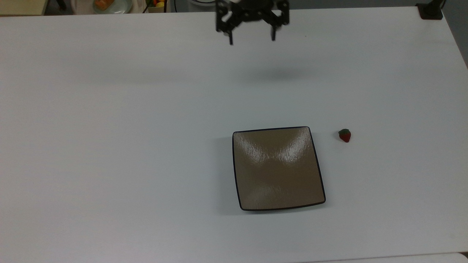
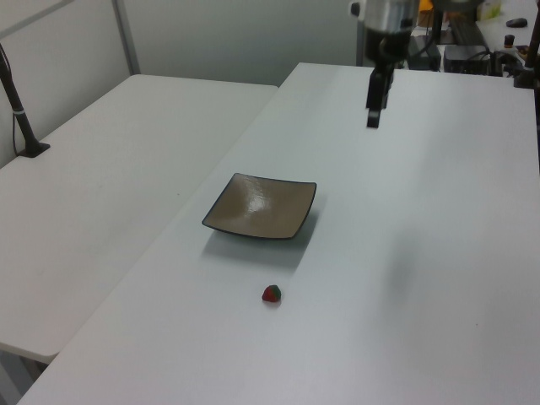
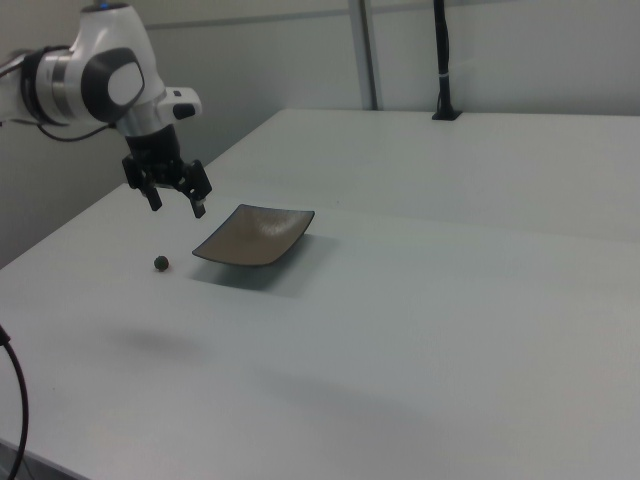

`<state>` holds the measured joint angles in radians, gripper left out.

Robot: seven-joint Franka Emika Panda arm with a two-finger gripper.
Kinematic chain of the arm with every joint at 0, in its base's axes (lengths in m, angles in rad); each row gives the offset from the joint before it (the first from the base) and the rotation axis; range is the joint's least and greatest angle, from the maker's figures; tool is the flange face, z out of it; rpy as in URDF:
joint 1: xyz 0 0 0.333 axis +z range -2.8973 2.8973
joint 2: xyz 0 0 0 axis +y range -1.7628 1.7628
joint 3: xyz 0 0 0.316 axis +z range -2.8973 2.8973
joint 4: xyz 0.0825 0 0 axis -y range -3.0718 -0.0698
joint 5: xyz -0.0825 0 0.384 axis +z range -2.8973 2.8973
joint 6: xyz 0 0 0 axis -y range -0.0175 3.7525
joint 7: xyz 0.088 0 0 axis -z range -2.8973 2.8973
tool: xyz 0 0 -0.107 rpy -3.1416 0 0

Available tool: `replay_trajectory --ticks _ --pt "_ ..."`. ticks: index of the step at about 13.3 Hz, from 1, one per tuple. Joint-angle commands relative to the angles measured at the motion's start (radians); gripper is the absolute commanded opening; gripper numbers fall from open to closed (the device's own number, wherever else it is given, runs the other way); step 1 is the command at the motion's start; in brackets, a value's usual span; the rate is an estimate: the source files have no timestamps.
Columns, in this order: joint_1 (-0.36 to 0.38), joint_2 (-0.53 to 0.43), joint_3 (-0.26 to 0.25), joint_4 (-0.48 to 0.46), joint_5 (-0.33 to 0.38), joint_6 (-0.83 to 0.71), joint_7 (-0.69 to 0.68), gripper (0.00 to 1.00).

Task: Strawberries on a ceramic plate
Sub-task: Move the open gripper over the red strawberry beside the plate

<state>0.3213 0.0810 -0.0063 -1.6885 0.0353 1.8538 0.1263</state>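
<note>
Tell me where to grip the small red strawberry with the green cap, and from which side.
Probably take the small red strawberry with the green cap from straight above, pinching its red body below the cap. It lies alone on the white table, apart from the square tan-brown ceramic plate. The open hand hangs above the table, away from the berry.

The top view's upper edge cuts off the gripper [image 1: 251, 39] body; the strawberry [image 3: 161, 263] reads only as a dark speck in the right view.
</note>
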Motion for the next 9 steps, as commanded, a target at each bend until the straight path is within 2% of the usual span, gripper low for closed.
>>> replay_trajectory --ticks 1,3,5,9 --pt "0.022 0.06 0.034 -0.005 0.021 0.103 -0.005 1.0" --pt "0.033 0.101 0.055 0.004 0.023 0.131 -0.001 1.0" --pt "0.05 0.155 0.06 0.071 0.023 0.12 0.006 1.0" --pt "0.125 0.319 0.058 0.225 0.006 0.136 0.111 1.0"
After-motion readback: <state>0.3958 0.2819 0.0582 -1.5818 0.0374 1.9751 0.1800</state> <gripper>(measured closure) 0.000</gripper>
